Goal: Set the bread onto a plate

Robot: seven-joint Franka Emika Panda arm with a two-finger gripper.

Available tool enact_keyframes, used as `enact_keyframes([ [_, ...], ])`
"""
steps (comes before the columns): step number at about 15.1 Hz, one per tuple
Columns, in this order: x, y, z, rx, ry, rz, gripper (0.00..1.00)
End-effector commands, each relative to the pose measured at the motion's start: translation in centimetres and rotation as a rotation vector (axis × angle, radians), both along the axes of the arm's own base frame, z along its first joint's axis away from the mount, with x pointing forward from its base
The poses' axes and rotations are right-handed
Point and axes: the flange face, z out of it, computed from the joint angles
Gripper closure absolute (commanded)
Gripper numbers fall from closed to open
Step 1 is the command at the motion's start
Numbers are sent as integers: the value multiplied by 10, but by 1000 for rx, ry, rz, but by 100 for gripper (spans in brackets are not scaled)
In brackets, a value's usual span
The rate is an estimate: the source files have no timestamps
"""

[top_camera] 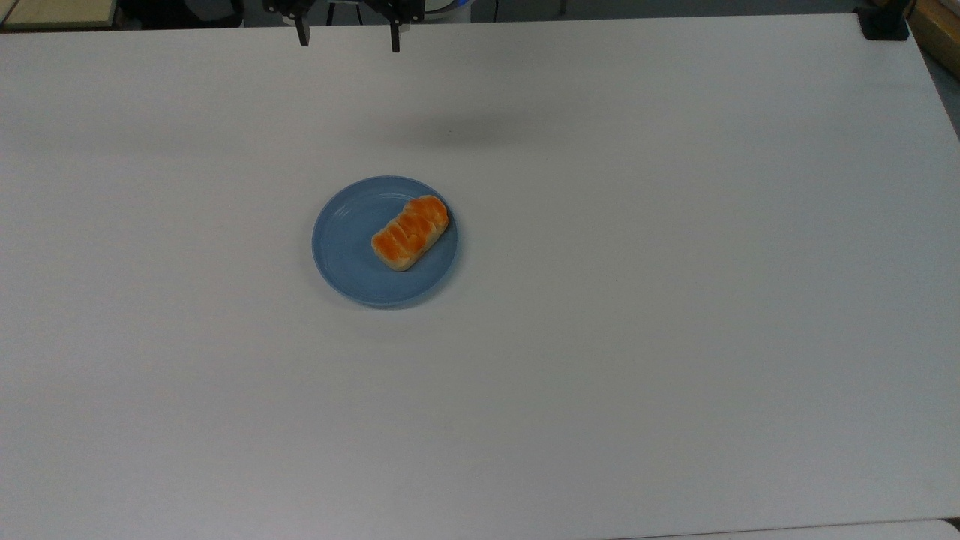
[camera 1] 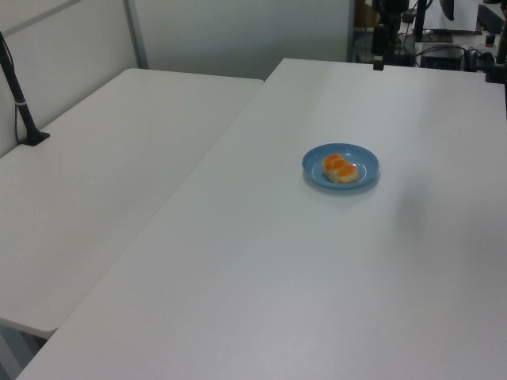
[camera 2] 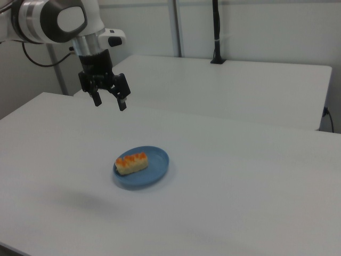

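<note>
- One bread roll (top_camera: 410, 232) is lying on the light-blue plate (top_camera: 345, 247), toward the top view's right side of it, its long axis running diagonally from lower left to upper right.
- Nothing is touching the roll; by the look of it, the placing is done.
- Beyond the plate, over the white table's (top_camera: 675, 300) far edge, the gripper (camera 2: 109, 99) is hanging high and well apart, fingers (top_camera: 302, 34) spread wide and holding nothing.

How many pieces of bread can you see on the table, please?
1. The bread lies on the plate, toward the top view's right side of it. Nothing hides any other.
</note>
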Motion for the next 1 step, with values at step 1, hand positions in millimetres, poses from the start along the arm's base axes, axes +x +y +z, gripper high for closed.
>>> enact_keyframes([
  [1,-2,-1,5,21,15,16,0],
])
